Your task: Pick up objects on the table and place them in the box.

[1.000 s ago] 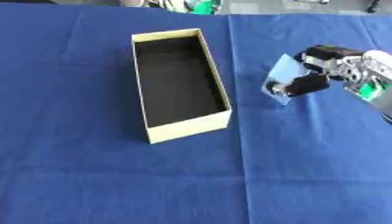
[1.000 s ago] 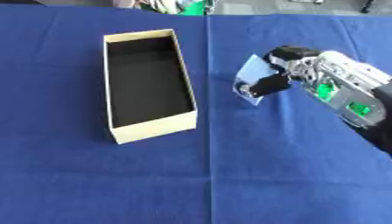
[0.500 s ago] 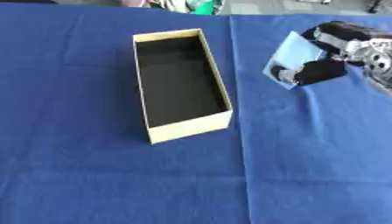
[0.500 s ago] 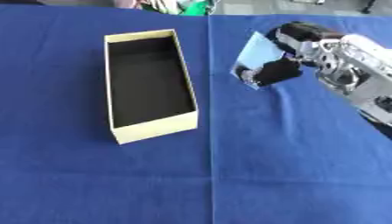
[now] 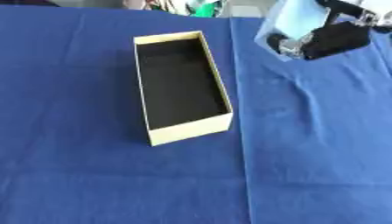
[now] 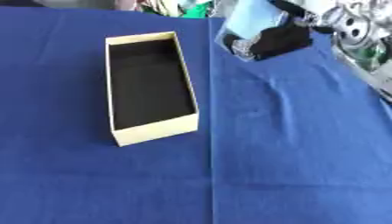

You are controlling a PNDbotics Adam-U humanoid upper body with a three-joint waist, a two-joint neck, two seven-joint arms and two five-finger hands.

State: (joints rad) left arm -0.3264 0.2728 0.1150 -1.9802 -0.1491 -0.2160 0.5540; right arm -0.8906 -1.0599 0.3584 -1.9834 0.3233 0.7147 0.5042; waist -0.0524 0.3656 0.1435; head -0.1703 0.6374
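On your left, the long cream cardboard box with a black inside point(image 5: 182, 85) is sitting open and empty on the blue-clothed bench point(image 5: 92, 175), just where it was a second ago; further right, your right robot hand point(image 5: 330, 38) is climbing toward the top right corner of the view, higher than a moment before, its dark fingers curled round the pale blue flat packet point(image 5: 295, 21); that is telling you the pick is done and the carry across to the box is what remains, as I judge it. The packet is hanging clear of the cloth, tilted, smooth and thin-looking, with something small and shiny showing at its lower edge. Your left robot hand is showing nowhere.
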